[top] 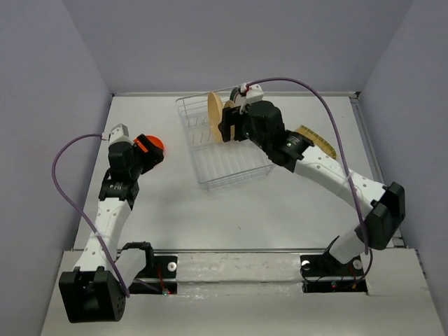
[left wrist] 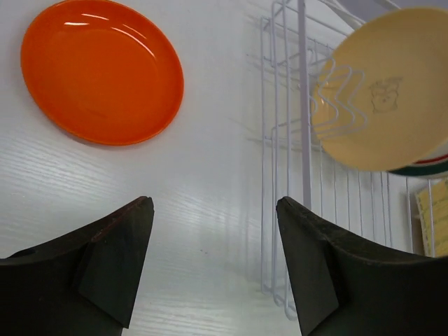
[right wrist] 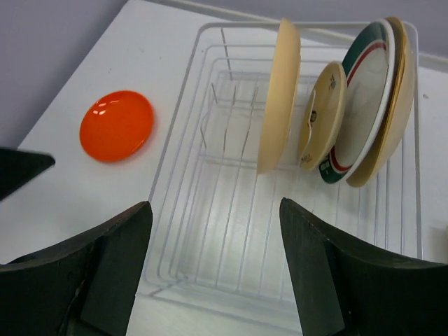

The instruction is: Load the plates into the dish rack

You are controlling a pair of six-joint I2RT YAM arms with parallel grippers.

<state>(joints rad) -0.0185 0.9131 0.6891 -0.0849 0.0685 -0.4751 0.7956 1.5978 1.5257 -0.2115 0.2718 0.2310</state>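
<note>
The orange-red plate (top: 151, 144) (left wrist: 101, 70) (right wrist: 116, 125) lies flat on the table, left of the wire dish rack (top: 231, 168) (left wrist: 276, 140) (right wrist: 180, 98). My left gripper (top: 143, 159) (left wrist: 213, 203) hovers just short of that plate, open and empty. Several plates stand upright in the rack's far end: a tan plate (top: 215, 112) (right wrist: 280, 91) (left wrist: 385, 91), a small cream plate (right wrist: 322, 115), a white plate with a dark green rim (right wrist: 364, 87) and another tan one (right wrist: 400, 105) behind it. My right gripper (top: 225, 130) (right wrist: 215, 206) hangs open over the rack, holding nothing.
A yellow-green striped plate (top: 318, 138) (left wrist: 437, 217) lies on the table right of the rack, partly under my right arm. The table's back wall runs just behind the rack. The near half of the rack holds only bare prongs.
</note>
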